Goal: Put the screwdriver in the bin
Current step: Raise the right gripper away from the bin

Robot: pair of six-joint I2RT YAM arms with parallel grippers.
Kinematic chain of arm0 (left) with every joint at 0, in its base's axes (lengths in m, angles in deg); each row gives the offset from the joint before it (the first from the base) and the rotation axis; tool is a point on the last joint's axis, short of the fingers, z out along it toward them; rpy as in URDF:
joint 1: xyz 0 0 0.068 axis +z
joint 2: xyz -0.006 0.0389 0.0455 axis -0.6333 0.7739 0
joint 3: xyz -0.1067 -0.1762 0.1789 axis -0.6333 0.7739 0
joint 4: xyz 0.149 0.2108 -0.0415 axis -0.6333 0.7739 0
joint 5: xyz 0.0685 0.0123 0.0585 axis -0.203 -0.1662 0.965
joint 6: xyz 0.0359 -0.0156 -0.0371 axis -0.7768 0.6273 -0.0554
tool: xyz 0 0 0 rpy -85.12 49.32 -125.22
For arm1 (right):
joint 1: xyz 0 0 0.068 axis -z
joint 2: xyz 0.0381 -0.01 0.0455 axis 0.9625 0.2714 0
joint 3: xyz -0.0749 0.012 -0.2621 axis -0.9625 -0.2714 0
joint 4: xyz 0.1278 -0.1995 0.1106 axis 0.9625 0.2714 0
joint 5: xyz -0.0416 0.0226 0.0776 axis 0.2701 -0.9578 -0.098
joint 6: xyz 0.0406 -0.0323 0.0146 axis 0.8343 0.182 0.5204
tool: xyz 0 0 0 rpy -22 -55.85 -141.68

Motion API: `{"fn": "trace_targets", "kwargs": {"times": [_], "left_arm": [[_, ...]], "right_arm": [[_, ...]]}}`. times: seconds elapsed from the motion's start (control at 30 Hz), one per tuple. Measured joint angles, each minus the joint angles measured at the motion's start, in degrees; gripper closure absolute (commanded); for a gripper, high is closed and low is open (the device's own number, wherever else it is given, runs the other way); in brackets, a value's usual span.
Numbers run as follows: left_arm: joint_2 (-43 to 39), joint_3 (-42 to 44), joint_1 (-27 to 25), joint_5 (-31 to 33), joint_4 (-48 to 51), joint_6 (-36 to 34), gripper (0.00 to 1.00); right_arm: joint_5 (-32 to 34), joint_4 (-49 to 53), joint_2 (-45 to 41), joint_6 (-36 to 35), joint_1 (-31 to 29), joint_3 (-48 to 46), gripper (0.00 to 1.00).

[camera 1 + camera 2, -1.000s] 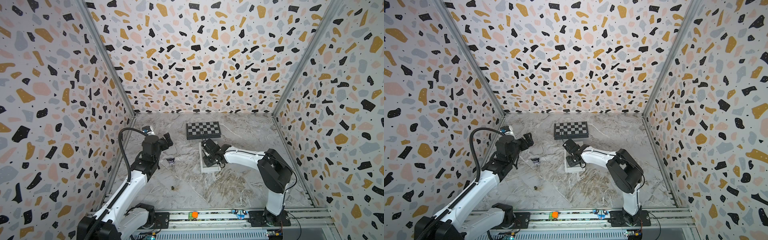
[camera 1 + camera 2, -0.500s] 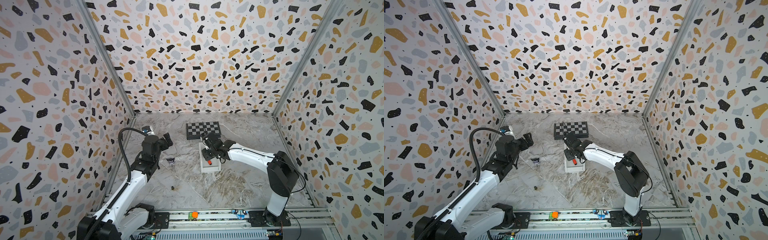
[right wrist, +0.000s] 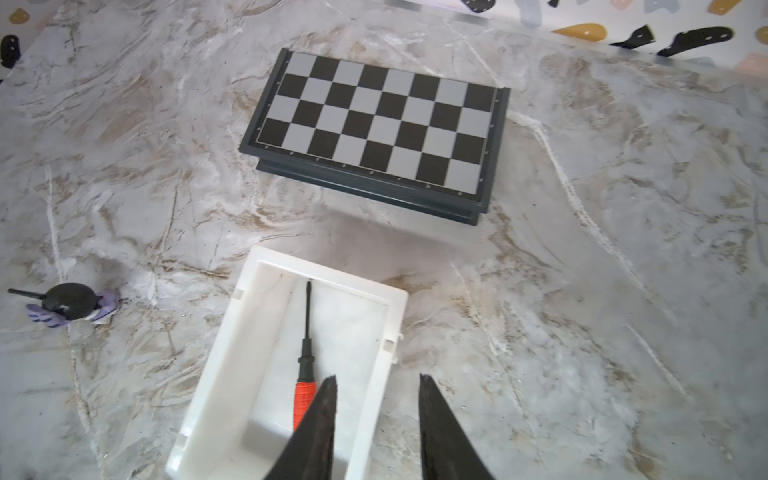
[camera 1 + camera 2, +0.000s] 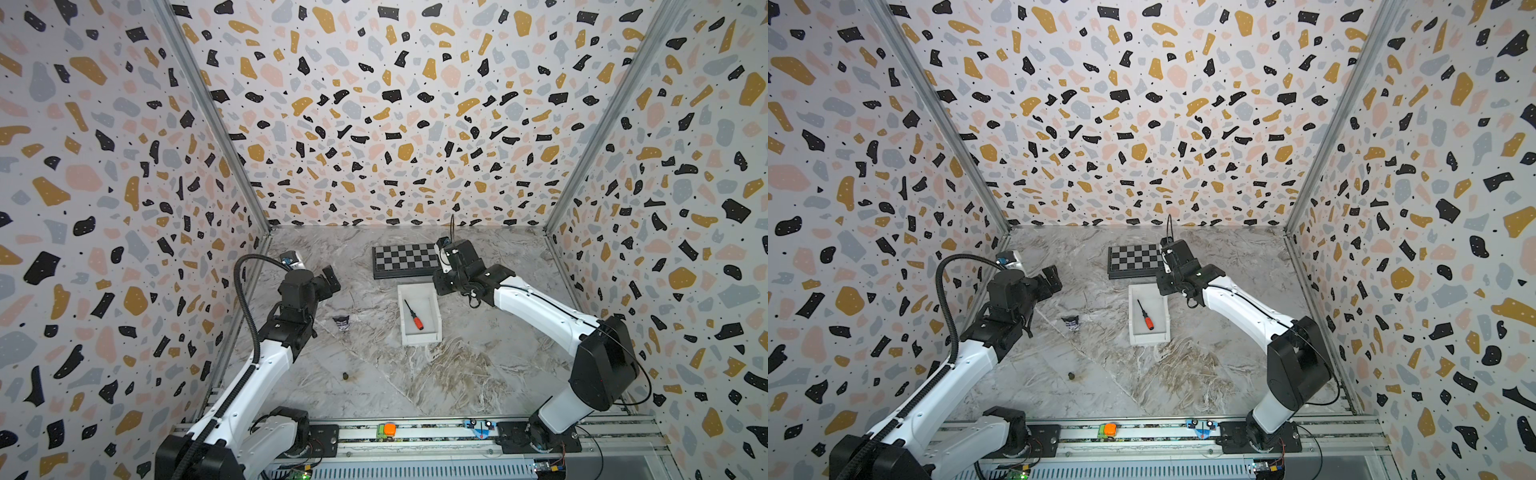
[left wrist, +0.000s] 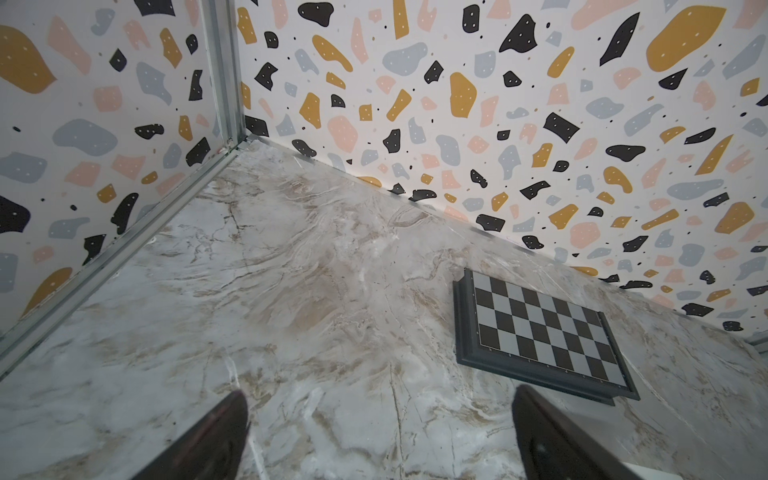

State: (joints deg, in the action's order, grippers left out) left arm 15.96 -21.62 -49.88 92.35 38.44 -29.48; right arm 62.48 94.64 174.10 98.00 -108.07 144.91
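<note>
Red-orange plastic now shows plainly inside the white tub. The screwdriver [image 4: 414, 314] lies flat on the floor of the bin [image 4: 420, 340], with its shaft slanting toward the tabletop's [image 4: 374, 374] far edge and its handle toward the near edge. 1 second ago my right pincer [image 3: 376, 380] was down in the bin and hid the tool. It has since lifted and drawn back toward the far edge, and it hangs by the bin's far end, close to the right end of the chessboard [image 4: 403, 259].

In the right wrist view its 2 fingers [image 3: 328, 415] stand spread, with only bin wall and marble showing between them, so it holds nothing. The tool rests by its own weight and no part of it sticks over the rim.

My left pincer [image 5: 380, 392] has moved only slightly in that second. It hovers near the tabletop's left edge, spread wide and empty, well apart from the bin. A small dark object [image 4: 341, 322] with a purple scrap sits on the tabletop between the left arm and the bin, untouched.

I judge the drop made and the task done. All that is left is to take the right arm clear without clipping the bin wall.
</note>
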Motion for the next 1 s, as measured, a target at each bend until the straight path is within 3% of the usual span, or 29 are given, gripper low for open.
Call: {"fn": "trace_targets", "kwargs": {"times": [0.63,1.0], "left_arm": [[4.07,-0.26,3.32,-2.71,-3.04,-4.15,0.0],[-2.27,1.6,3.82,-1.51,-7.5,-8.7,0.0]], "right_arm": [[-3.82,-0.24,-9.62,-2.1,15.58,-7.04,0.51],[-6.05,-1.4,-11.52,-2.93,19.39,-9.88,0.19]]}}
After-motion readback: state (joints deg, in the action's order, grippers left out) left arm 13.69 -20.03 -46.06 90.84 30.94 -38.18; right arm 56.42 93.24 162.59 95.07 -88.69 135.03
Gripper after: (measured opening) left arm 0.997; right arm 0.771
